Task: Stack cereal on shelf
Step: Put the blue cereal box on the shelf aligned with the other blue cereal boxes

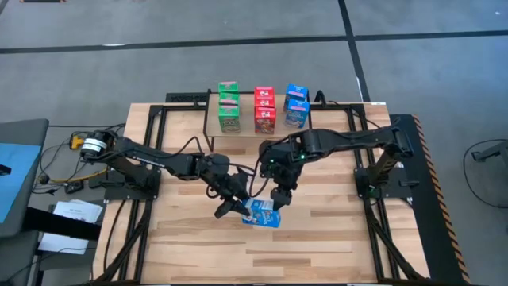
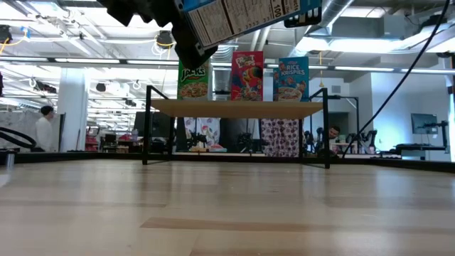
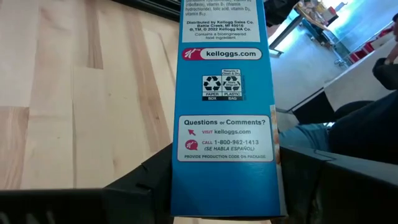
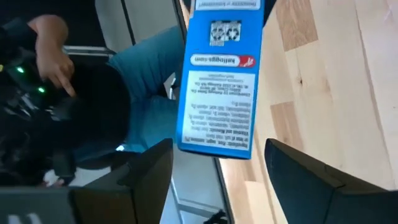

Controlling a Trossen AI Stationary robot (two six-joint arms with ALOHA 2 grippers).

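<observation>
The low light-wood shelf on thin black legs [image 1: 246, 129] stood at the far side of the slatted wooden table [image 1: 333, 238]. It carried eight small printed cereal boxes in three stacks: the green boxes [image 1: 228, 106] at the left, the red boxes [image 1: 264, 110] in the middle, and the blue boxes [image 1: 296, 106] at the right. From above, the green and red stacks each showed three boxes, the blue stack only two. In the low view the fronts of one green, one red and one blue box stood upright side by side on the board.

The ninth box, a blue cereal carton with white printed panels [image 1: 262, 214], was off the shelf, held above the middle of the table, well apart from the stacks. The left gripper [image 1: 231, 206] clasped it by one end; in the left wrist view the carton's narrow side ran straight out between that arm's dark fingers [image 3: 143, 186]. The right gripper [image 1: 281, 196] hung just beside the other end of the carton, its jaws spread wide and released, with the box showing in the gap between its fingers [image 4: 311, 174] without touching them.
</observation>
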